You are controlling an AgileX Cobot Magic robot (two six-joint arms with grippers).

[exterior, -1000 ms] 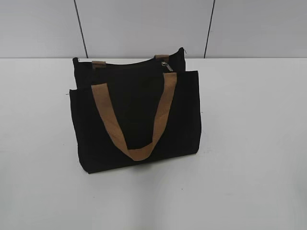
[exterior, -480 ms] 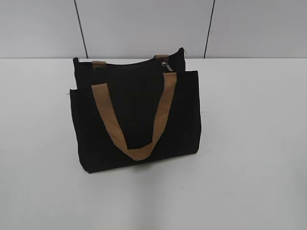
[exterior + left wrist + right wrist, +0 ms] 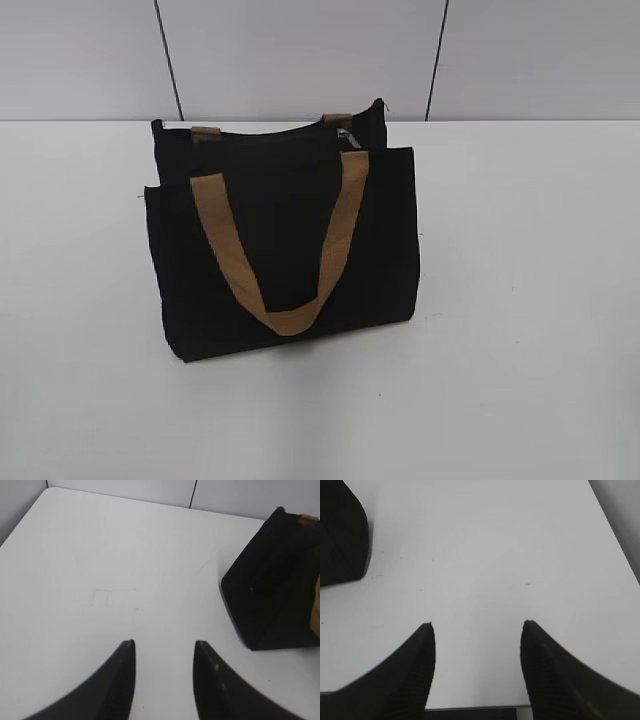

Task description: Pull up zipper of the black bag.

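Note:
The black bag [image 3: 285, 245] stands upright on the white table [image 3: 520, 300], with a tan handle [image 3: 285, 250] hanging down its front. The silver zipper pull [image 3: 346, 135] sits at the right end of the bag's top edge. In the left wrist view the bag's end [image 3: 275, 585] is at the right, and my left gripper [image 3: 164, 645] is open and empty over bare table, well to the left of the bag. In the right wrist view a corner of the bag [image 3: 342, 535] shows at the upper left, and my right gripper [image 3: 478, 625] is open and empty near the table's front edge. Neither gripper shows in the exterior view.
A grey panelled wall [image 3: 300, 55] runs behind the table. The table's front edge [image 3: 475, 707] lies just under the right gripper. A faint square mark [image 3: 102, 597] is on the tabletop ahead of the left gripper.

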